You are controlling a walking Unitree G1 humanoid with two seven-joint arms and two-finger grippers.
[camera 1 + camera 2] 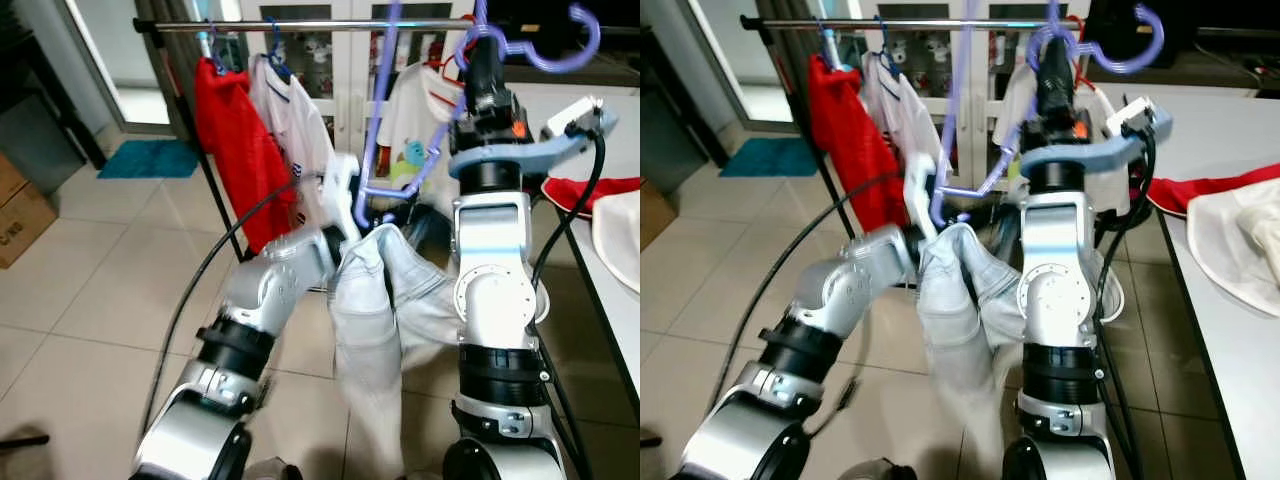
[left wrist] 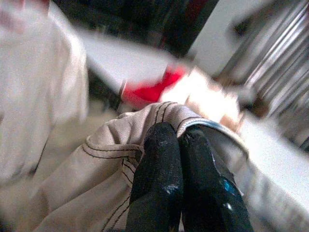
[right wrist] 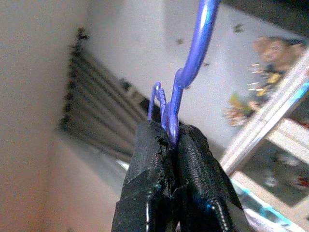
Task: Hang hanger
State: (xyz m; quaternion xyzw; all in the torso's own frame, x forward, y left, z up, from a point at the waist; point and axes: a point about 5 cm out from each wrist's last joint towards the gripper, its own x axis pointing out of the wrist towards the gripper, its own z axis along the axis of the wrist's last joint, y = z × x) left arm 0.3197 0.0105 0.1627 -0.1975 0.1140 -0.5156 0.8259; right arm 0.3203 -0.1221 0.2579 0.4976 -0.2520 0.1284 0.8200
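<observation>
Pinching hanger [image 3: 186, 72] in right tool [image 3: 171, 140]

Home laundry corner: clothes rail [image 1: 300, 25], tiles [image 1: 90, 290]

Hanger [image 1: 400, 150] before rail [image 1: 300, 26] — trousers [image 1: 375, 310] below
</observation>
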